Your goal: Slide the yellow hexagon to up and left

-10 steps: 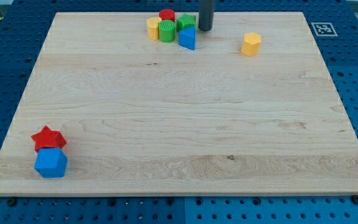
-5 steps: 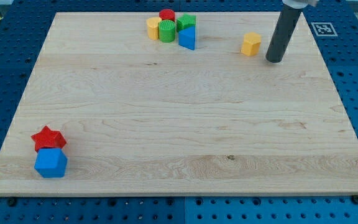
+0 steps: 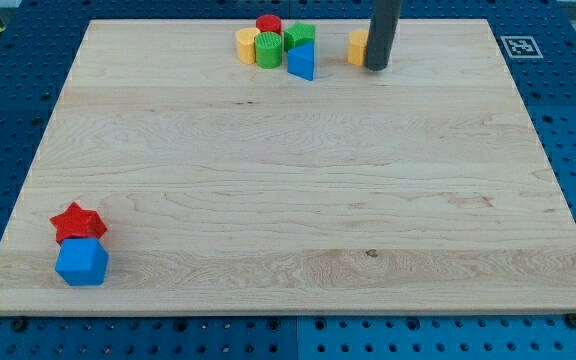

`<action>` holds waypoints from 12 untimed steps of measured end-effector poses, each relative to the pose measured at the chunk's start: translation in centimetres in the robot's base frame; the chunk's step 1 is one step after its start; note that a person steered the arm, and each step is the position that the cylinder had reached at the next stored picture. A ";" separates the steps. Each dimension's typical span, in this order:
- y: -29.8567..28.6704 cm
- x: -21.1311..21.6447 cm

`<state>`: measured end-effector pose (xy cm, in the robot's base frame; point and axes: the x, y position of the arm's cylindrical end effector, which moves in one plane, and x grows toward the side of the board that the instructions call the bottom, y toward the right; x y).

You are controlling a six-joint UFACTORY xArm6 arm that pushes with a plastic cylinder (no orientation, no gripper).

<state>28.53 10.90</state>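
- The yellow hexagon (image 3: 357,46) sits near the view's top edge of the worktop (image 3: 288,200), a bit right of centre, and only its left part shows; the rod covers the rest.
- My tip (image 3: 376,67) is planted right against the hexagon's right side, touching or as good as touching; I cannot tell which from here.
- End effector state: there is no grasping part on this arm, just the straight dark rod, so nothing to read as apart or together.
- Just to the view's left of the hexagon, with a small gap of bare wood between, comes a tight cluster of five blocks.
- Nearest is the blue block (image 3: 302,62), wedge-like, at the cluster's lower right.
- Above it is the green block (image 3: 300,36), star-shaped.
- The red cylinder (image 3: 269,23) sits at the cluster's top.
- The green cylinder (image 3: 268,49) stands below the red one, ridged on its side.
- The yellow cylinder (image 3: 247,44) closes the cluster on the view's left, touching the green cylinder.
- Well apart, down in the view's bottom-left corner, the red star (image 3: 77,221) lies with the blue cube pressed right beneath it.
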 end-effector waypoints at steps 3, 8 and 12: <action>1.8 -2.2; 1.8 -4.2; -3.0 -2.8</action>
